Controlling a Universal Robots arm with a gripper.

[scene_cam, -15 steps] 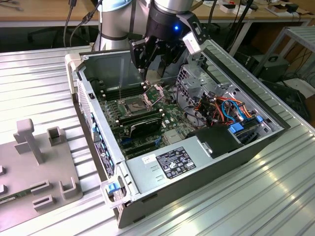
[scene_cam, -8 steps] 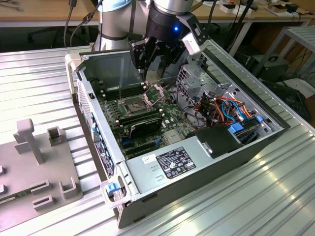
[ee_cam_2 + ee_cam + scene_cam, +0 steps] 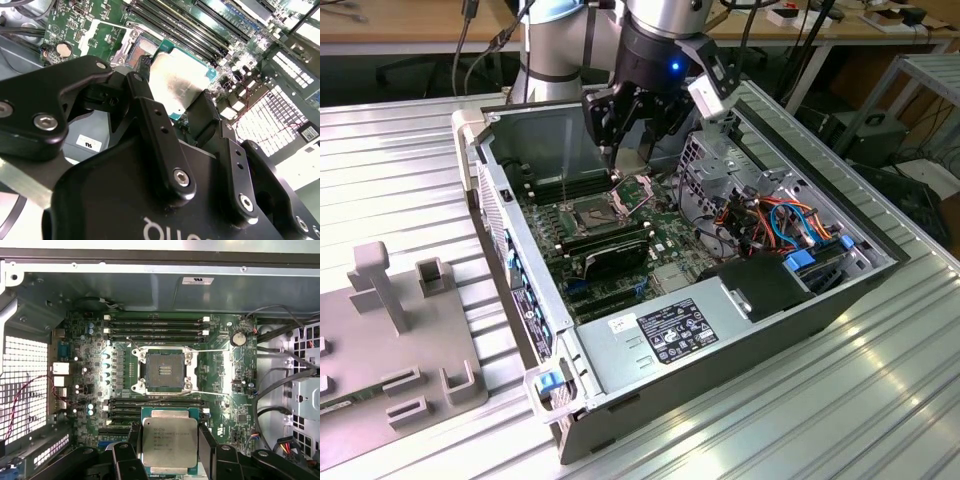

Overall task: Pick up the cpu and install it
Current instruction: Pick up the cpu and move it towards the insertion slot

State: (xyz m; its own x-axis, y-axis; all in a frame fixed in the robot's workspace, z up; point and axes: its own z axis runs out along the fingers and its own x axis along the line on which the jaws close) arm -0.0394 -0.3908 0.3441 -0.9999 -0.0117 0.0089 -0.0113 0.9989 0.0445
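Note:
The cpu (image 3: 169, 442), a flat square chip with a silver-grey metal face on a green edge, hangs between my gripper's (image 3: 169, 460) two black fingers (image 3: 207, 442), which are shut on its opposite sides. It shows from behind the fingers in the second wrist view too: cpu (image 3: 182, 82), gripper (image 3: 175, 100). In the exterior view my gripper (image 3: 633, 135) hovers inside the open computer case, a little above the motherboard. The dark square socket (image 3: 165, 371) lies uncovered with its metal frame swung open, a short way ahead of the held chip, socket (image 3: 595, 210).
Black memory slots (image 3: 155, 326) sit on both sides of the socket. The case wall (image 3: 515, 250), a power supply (image 3: 670, 330), a drive cage (image 3: 720, 160) and coloured cables (image 3: 775, 215) ring the board. A grey fixture (image 3: 390, 340) stands on the table at the exterior view's left.

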